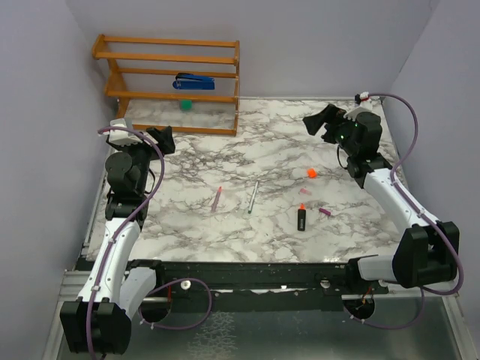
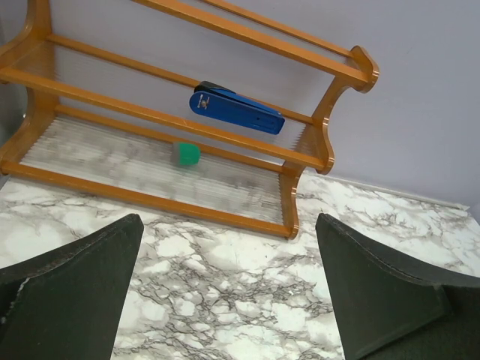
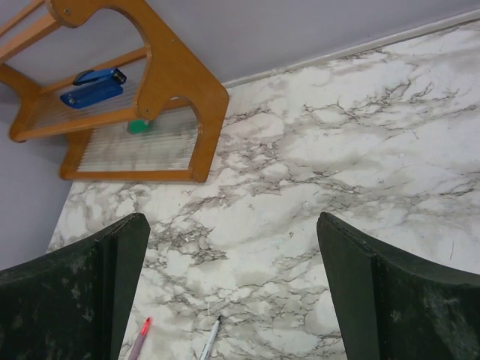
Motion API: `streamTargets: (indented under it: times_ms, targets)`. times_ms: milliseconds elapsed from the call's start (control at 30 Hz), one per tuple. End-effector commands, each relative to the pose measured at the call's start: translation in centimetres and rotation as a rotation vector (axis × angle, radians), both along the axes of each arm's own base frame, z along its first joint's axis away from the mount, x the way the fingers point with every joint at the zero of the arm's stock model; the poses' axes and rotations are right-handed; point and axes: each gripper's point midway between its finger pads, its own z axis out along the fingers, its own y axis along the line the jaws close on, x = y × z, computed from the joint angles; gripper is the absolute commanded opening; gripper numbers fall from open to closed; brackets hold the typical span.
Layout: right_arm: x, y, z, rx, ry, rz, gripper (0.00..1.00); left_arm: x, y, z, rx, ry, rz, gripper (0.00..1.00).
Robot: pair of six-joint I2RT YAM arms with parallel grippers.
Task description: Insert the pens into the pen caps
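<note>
I find the left gripper point(image 1: 162, 139) raised at left, jaws wide, empty. On the table point(image 1: 187, 232) lie the pink pen point(image 1: 217, 198), the silver-grey pen point(image 1: 253, 196) and the black marker point(image 1: 301, 218), with the pale pink cap point(image 1: 304, 192), orange cap point(image 1: 311, 173) and magenta cap point(image 1: 325, 212) loose nearby. The right gripper point(image 1: 321, 124) hangs wide, empty.

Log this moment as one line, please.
left gripper open, empty | right gripper open, empty | pens, caps loose on table | none capped

2 pens point(image 1: 253, 196) left of caps point(image 1: 311, 173), rack point(image 1: 165, 42) behind

Three pens point(image 1: 216, 198) point(image 1: 253, 196) point(image 1: 301, 217), three caps point(image 1: 311, 173) point(image 1: 304, 191) point(image 1: 325, 212), one stapler point(image 1: 194, 80)
</note>
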Motion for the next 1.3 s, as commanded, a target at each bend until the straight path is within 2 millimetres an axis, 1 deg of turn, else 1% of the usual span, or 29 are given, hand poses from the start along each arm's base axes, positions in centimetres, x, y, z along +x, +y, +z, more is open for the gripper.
streamTargets:
  times_ms: [0,100,200,267,333,400,500,533,600,667,733,767,800,833,900,1067,1133,1233,1267]
  targets:
    - [0.2,-0.7,1.0,-0.028,0.001,-0.032,1.00,-0.1,0.2,1.5,-0.015,-0.031,0.008,0.99]
    - [0.0,-0.6,0.8,-0.024,-0.008,-0.021,1.00,-0.1,0.3,1.5,-0.015,-0.030,0.009,0.99]
    - [-0.9,0.3,1.2,-0.029,-0.073,0.041,1.00,-0.2,-0.4,1.5,0.006,-0.028,-0.029,0.99]
    - [-1.3,0.5,1.5,-0.030,-0.112,0.058,1.00,-0.2,-1.2,1.7,0.033,-0.029,-0.074,0.99]
    - [-1.1,0.5,1.1,-0.034,-0.100,0.058,1.00,0.2,-2.8,1.6,0.067,-0.014,-0.155,0.99]
    - [-0.7,0.6,0.4,-0.038,-0.062,0.063,1.00,1.8,-4.3,0.1,0.095,0.092,-0.209,0.99]
    - [-0.6,1.3,-0.1,-0.023,-0.041,0.101,1.00,4.1,-5.7,-5.1,0.121,0.365,-0.240,0.95]
    - [-0.6,1.5,-0.2,-0.014,-0.040,0.110,1.00,4.5,-6.0,-6.9,0.123,0.448,-0.254,0.93]
    - [-0.5,1.7,-0.3,-0.006,-0.036,0.121,1.00,4.9,-6.6,-9.4,0.119,0.560,-0.271,0.92]
    - [-0.6,1.8,-0.4,-0.010,-0.030,0.124,1.00,5.1,-7.6,-11.3,0.126,0.644,-0.286,0.92]
    - [-0.6,1.5,-0.6,-0.016,-0.024,0.109,1.00,5.0,-9.3,-13.2,0.172,0.731,-0.319,0.93]
    - [-0.7,1.3,-0.6,-0.020,-0.024,0.102,1.00,4.7,-10.4,-14.3,0.206,0.783,-0.336,0.94]
    - [-0.7,1.3,-0.6,-0.024,-0.024,0.100,1.00,4.4,-11.5,-14.8,0.241,0.819,-0.346,0.94]
    - [-0.8,1.3,-0.7,-0.025,-0.024,0.099,1.00,3.9,-12.7,-15.9,0.277,0.860,-0.362,0.94]
    - [-0.9,1.2,-0.7,-0.030,-0.025,0.096,1.00,2.8,-13.8,-17.4,0.313,0.915,-0.374,0.93]
    - [-1.0,1.0,-1.2,-0.037,-0.016,0.087,1.00,0.3,-15.2,-18.6,0.281,0.969,-0.406,0.85]
    - [-1.0,1.0,-1.4,-0.034,-0.013,0.088,1.00,-0.9,-14.9,-19.3,0.296,1.005,-0.399,0.81]
    - [-1.0,1.1,-1.6,-0.029,-0.013,0.092,1.00,-2.8,-14.5,-21.0,0.287,1.068,-0.392,0.73]
    - [-1.0,1.1,-1.6,-0.028,-0.011,0.092,1.00,-3.5,-14.5,-21.6,0.278,1.089,-0.393,0.72]
